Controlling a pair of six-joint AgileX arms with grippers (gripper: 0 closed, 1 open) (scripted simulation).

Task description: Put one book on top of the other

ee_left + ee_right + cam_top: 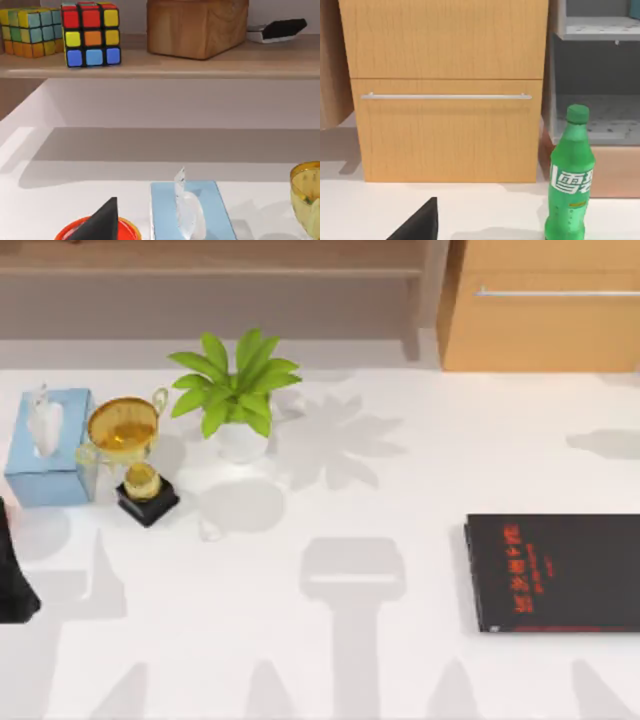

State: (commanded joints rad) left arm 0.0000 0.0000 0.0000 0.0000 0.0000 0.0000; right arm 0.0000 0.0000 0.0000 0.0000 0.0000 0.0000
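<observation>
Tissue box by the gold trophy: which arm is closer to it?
Left. The left arm sits at the table's left edge, just below the tissue box in the top view; the right arm faces the wooden cabinet, far right.

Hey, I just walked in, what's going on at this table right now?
Nothing is being handled yet. The black book lies flat at the table's right side, with no book on top of it. At the far left edge a dark part of the left arm sits idle. Along the back left stand a tissue box, a gold trophy and a potted plant. The stacking has not started.
</observation>
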